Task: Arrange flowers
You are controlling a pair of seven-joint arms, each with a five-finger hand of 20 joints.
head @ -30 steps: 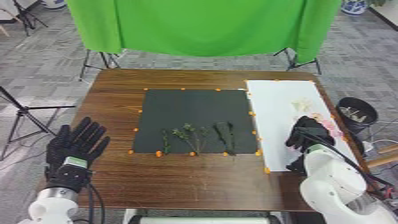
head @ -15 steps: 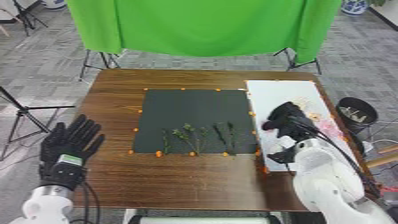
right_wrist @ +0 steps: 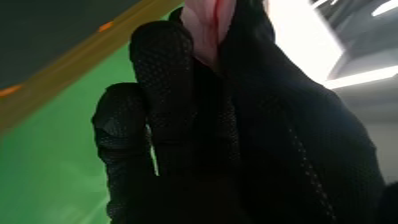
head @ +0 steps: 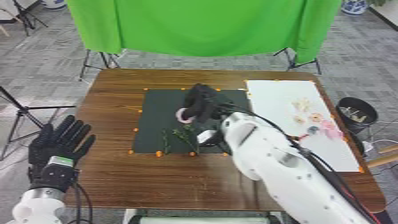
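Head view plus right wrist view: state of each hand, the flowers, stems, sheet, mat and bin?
Black-gloved left hand: open, fingers straight
Black-gloved right hand: closed on a flower, over the mat
Pink fabric-like flower: pinched in right hand
Green leafy stems: lying on mat, partly hidden
Pale and pink flowers: lying on sheet
White sheet: flat
Dark rectangular mat: flat
Black bin: open, items inside

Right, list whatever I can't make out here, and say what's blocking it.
- Right wrist view: the pink flower's far end is cut off by the picture's edge; the right hand hides its lower end.
- Head view: the part of the dark mat beneath the right hand is hidden.
- Head view: the pale blooms on the white sheet are too small to count.
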